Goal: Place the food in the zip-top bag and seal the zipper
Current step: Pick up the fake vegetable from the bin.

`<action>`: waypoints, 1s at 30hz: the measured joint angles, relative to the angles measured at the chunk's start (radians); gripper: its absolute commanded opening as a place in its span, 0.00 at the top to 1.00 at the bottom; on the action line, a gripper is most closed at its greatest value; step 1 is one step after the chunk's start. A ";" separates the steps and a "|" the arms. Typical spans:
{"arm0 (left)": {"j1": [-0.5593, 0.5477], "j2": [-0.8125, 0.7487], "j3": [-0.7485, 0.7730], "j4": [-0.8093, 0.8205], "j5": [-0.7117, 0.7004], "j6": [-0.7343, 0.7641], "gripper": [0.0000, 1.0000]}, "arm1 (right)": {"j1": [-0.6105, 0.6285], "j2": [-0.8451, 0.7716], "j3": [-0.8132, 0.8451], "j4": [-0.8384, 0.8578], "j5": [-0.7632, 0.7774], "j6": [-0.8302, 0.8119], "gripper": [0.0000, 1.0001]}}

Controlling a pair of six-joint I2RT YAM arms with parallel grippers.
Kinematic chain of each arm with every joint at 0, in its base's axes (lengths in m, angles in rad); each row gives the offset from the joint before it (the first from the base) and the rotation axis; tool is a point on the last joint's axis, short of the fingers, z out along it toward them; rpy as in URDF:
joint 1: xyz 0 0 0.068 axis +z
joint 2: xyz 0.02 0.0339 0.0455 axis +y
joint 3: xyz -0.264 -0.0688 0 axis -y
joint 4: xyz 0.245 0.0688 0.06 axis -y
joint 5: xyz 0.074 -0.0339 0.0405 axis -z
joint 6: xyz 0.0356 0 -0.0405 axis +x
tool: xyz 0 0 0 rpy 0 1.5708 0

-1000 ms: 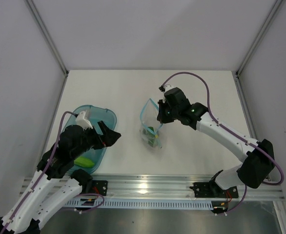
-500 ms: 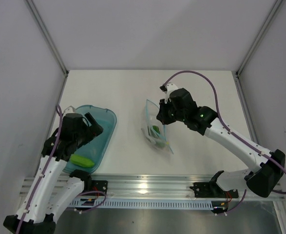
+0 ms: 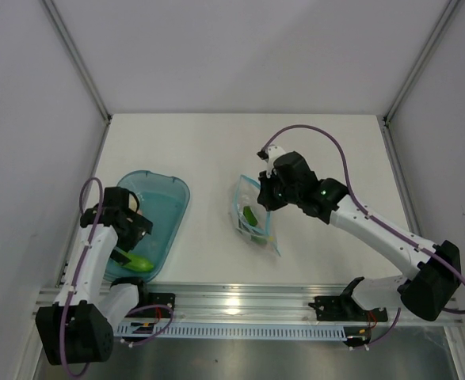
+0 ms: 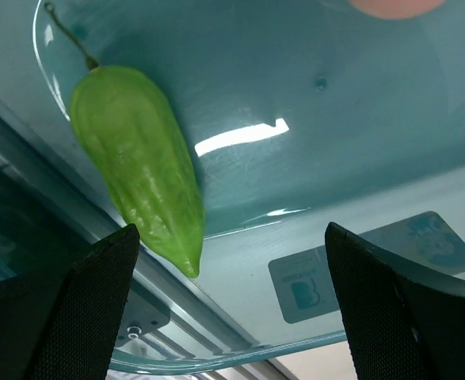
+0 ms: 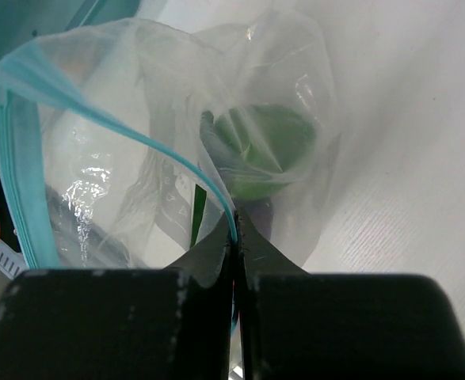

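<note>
The left gripper (image 4: 232, 305) hangs wide open over the blue tray (image 3: 166, 198) at the lower left of the overhead view, with nothing between its fingers. A green pepper (image 4: 141, 170) lies on the tray floor, upper left of the wrist view, and a pinkish piece (image 4: 394, 6) peeks in at the top edge. Centre frame, the right gripper (image 5: 236, 237) is clenched on the teal zipper (image 5: 113, 123) of the bag (image 3: 260, 233). The bag's mouth gapes, and there is green food (image 5: 268, 150) inside.
</note>
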State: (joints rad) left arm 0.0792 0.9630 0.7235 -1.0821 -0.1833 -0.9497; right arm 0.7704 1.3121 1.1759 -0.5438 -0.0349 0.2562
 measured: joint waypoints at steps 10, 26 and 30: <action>0.019 -0.071 -0.078 -0.042 -0.024 -0.142 0.00 | 0.000 -0.058 -0.046 0.019 -0.008 -0.008 1.00; 0.033 0.280 -0.113 -0.001 0.029 -0.202 0.01 | 0.000 -0.090 -0.066 0.034 -0.019 -0.011 1.00; 0.042 0.314 -0.097 -0.001 0.057 -0.202 0.03 | 0.000 -0.091 -0.066 0.035 -0.019 -0.011 1.00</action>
State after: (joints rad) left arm 0.1211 1.2774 0.6262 -1.0828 -0.1261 -1.1519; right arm 0.7704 1.2209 1.1099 -0.5087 -0.0540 0.2455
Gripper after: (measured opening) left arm 0.988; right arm 0.002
